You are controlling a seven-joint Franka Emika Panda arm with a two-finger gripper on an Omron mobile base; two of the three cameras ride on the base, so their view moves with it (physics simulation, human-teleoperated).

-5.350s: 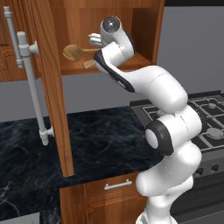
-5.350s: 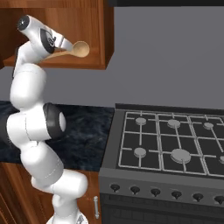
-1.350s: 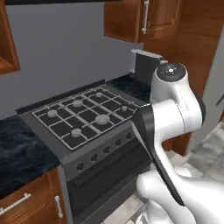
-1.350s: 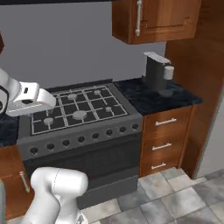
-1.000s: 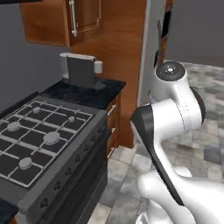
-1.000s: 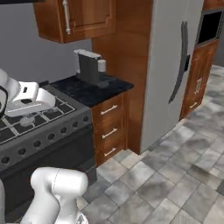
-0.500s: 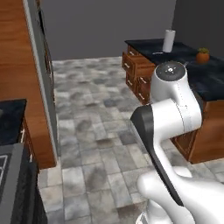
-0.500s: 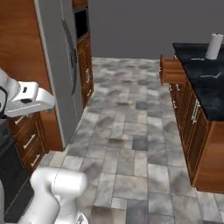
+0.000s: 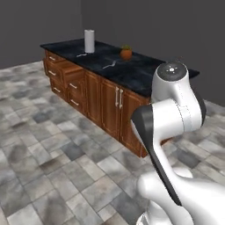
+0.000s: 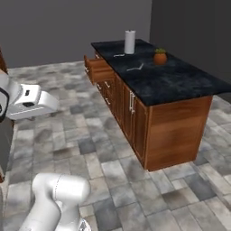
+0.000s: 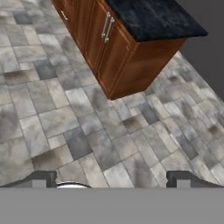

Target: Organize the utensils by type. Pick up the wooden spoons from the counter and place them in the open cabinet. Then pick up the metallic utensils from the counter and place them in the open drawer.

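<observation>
Forks [image 9: 110, 65] lie on the black marble surface [image 9: 136, 74] of the island, two thin silver pieces: one close beside the white paper-towel roll [image 9: 89, 41], the other between that roll and the small orange pot [image 9: 126, 53]. Left of the surface, at the island's far end, the open drawer [image 10: 97, 68] juts out of the brown cabinetry. The fingers [image 11: 41, 178] are spread wide, holding and touching nothing, hanging over grey stone floor tiles [image 11: 87, 131] well apart from the surface.
</observation>
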